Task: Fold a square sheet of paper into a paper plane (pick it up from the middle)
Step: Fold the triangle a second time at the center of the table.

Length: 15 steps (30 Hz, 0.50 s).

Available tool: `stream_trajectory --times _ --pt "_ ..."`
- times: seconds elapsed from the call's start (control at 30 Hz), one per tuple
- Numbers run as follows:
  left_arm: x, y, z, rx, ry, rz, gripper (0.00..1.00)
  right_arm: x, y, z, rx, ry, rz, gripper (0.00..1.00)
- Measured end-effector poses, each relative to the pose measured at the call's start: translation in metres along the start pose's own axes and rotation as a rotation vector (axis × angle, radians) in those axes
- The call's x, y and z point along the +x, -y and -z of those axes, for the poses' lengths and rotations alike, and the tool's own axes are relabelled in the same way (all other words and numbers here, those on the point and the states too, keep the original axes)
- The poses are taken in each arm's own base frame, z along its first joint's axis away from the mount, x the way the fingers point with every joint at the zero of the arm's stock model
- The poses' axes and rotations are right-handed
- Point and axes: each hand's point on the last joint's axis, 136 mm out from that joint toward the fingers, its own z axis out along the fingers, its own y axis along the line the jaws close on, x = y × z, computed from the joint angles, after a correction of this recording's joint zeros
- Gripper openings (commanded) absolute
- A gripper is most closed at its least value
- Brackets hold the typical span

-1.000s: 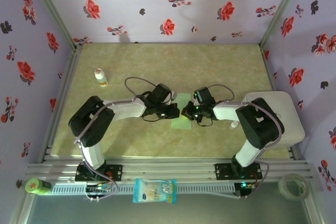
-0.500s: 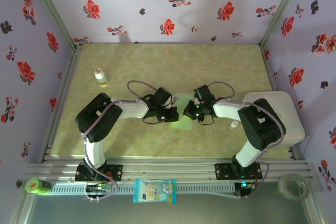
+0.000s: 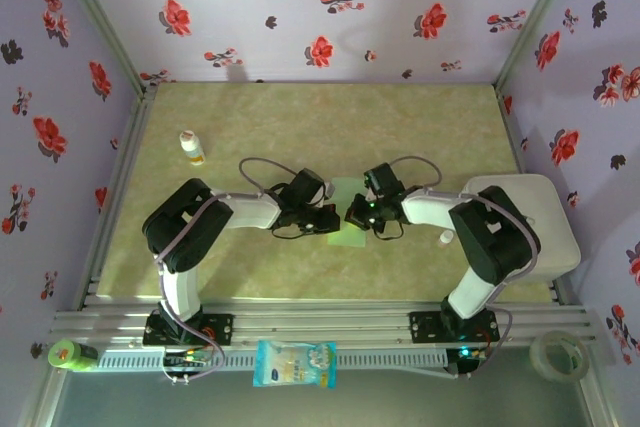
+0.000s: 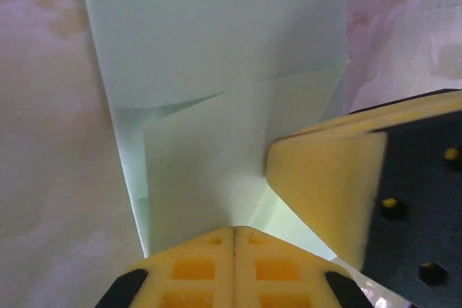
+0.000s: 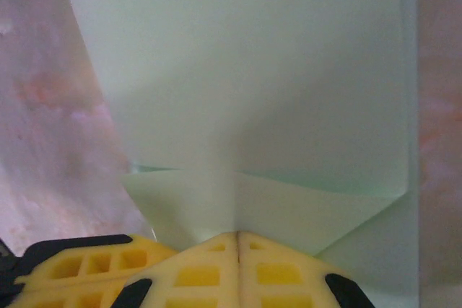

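Note:
The square sheet of paper [image 3: 346, 191] is pale mint-green and lies partly folded at the table's middle. Both grippers meet over it. My left gripper [image 3: 330, 219] comes in from the left and my right gripper [image 3: 353, 216] from the right, their tips nearly touching. In the left wrist view the left gripper [image 4: 234, 230] is shut, its tips down on the paper [image 4: 216, 48] beside a folded flap, with the right gripper's fingers [image 4: 325, 192] close by. In the right wrist view the right gripper [image 5: 237, 234] is shut at the seam between two folded flaps of the paper [image 5: 238, 70].
A small white bottle [image 3: 190, 147] stands at the left rear of the table. A white box [image 3: 545, 209] sits at the right edge behind my right arm. A white-and-blue packet [image 3: 295, 363], a green roll [image 3: 68, 354] and a tape roll [image 3: 560, 355] lie below the front rail.
My left arm's elbow has swung a little to the right, and both grippers have shifted slightly over the paper. Both jaws stay shut.

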Motion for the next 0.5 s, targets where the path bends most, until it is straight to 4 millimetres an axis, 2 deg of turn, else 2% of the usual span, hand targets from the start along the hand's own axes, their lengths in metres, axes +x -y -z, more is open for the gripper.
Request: stream_trajectory --times 0.2,0.5 --pt "-0.001 0.001 0.0 0.004 0.007 -0.004 0.0 -0.005 0.004 0.002 -0.07 -0.004 -0.044 0.0" --pt "-0.002 0.001 -0.001 0.006 0.014 -0.007 0.0 -0.03 0.019 0.013 -0.074 0.048 -0.11 0.0"
